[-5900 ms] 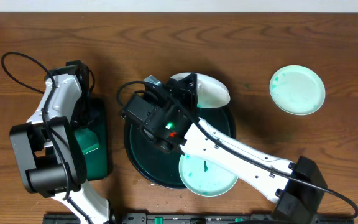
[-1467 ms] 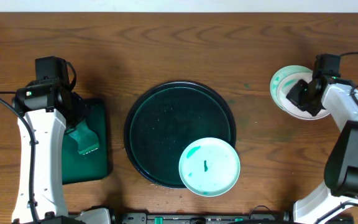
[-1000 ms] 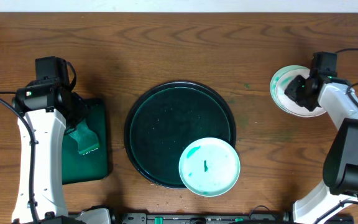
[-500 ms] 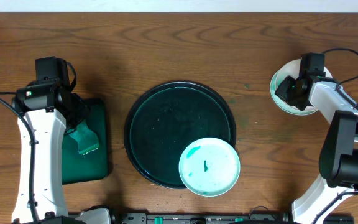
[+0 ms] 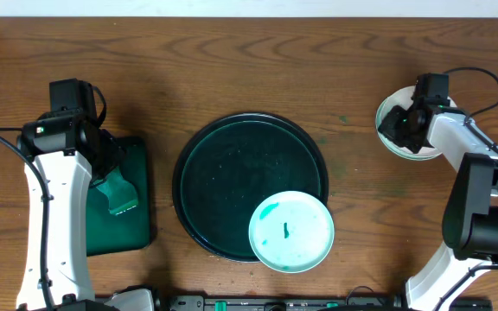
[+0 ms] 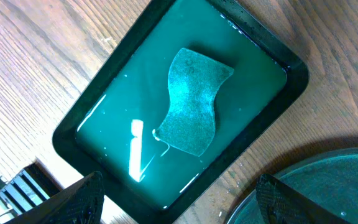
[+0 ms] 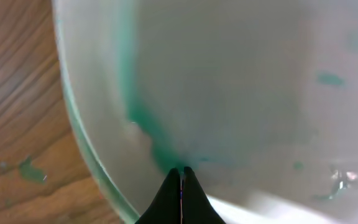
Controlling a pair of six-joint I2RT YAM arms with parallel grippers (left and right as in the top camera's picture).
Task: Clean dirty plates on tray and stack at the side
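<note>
Well to the right of the large round dark green-black tray (image 5: pixel 232 173), on the brown wooden bench (image 5: pixel 232 60): a round white plate smeared with teal (image 5: pixel 392 147), perhaps resting on another, though impossible to tell from above. Right claw (image 7: pixel 181 177) down inside that plate, pinched shut with nothing between the tips, touching or nearly touching the sloped wall beside a thick teal streak. On the tray itself, at its lower right, a second round white plate with teal marks (image 5: pixel 290 231), overhanging the raised rim. Just left of the tray, a small rectangular green tray of teal liquid (image 6: pixel 294 68) with a soaked teal cloth (image 6: pixel 191 102) lying in it. Left claw (image 6: pixel 178 183) hanging above the cloth, spread wide, holding nothing.

Likely trouble from here, by judgement only:
- Sliding or tilting the right-hand plate, through closed tips bearing on a slick, slanted surface near its edge.
- Leaving smears in the side pile, through stacking before a proper wipe.
- Tipping the plate on the tray at pickup, through its overhang on the rim.
- Dripping across the bench toward the tray, through lifting the cloth unwrung.
</note>
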